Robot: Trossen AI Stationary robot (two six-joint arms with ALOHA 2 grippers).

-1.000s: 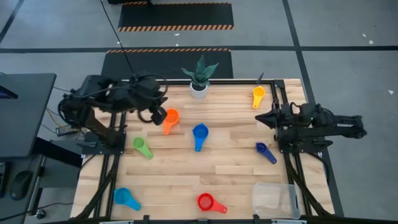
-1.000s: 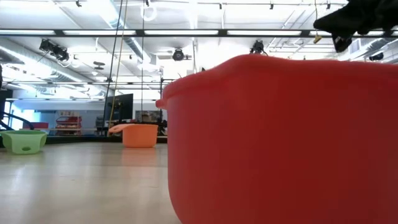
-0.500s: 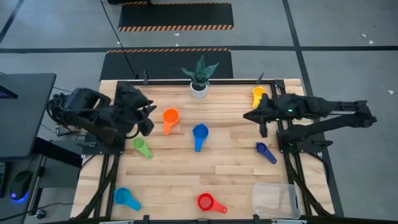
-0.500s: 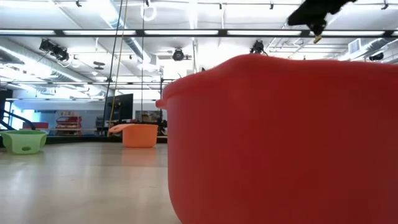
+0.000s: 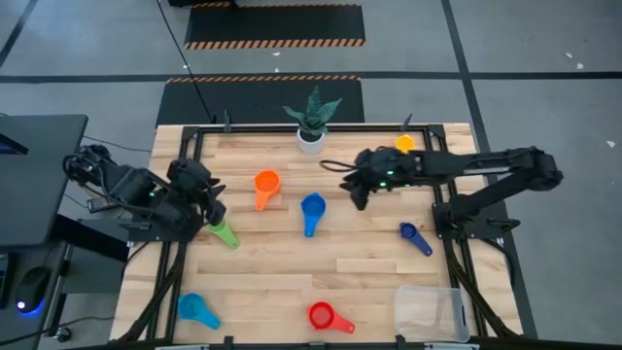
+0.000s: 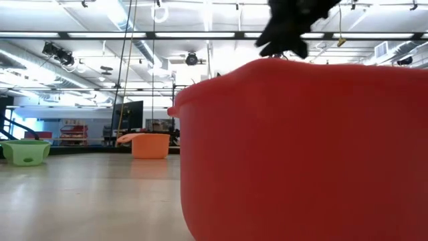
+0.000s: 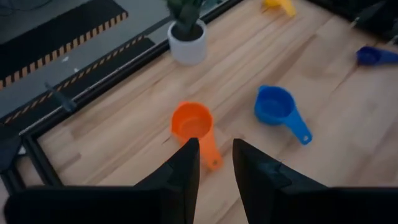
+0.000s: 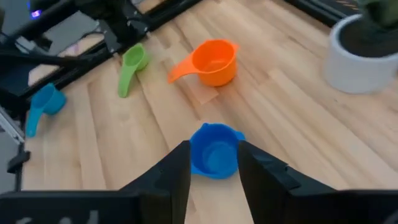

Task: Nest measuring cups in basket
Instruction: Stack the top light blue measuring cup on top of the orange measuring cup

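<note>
1. In the high view the right gripper (image 5: 352,185) reached out over the middle of the table (image 5: 292,262), hanging just right of and slightly above the blue cup (image 5: 312,207) in the frame; its wrist view showed the fingers (image 8: 177,163) parted, with that blue cup framed in the gap between them.
2. The left gripper (image 5: 216,197) sat pulled back at the left edge of the table, near the green cup (image 5: 222,230); its fingers (image 7: 186,163) stood a little apart with nothing between them, pointing toward the orange cup (image 7: 194,125).
3. The orange cup lay left of centre, just left of the blue cup, its handle pointing down the frame.
4. The yellow cup (image 5: 403,145) sat at the upper right, partly under the right arm.
5. The navy cup (image 5: 414,237) lay at the right edge, mid-height.
6. The light blue cup (image 5: 196,310) rested at the lower left, the red cup (image 5: 327,316) at the bottom centre; the red cup filled most of the low view.
7. The basket (image 5: 430,312) stood at the lower right corner, holding no cup.
8. A potted plant (image 5: 311,121) stood at the top centre of the table.
</note>
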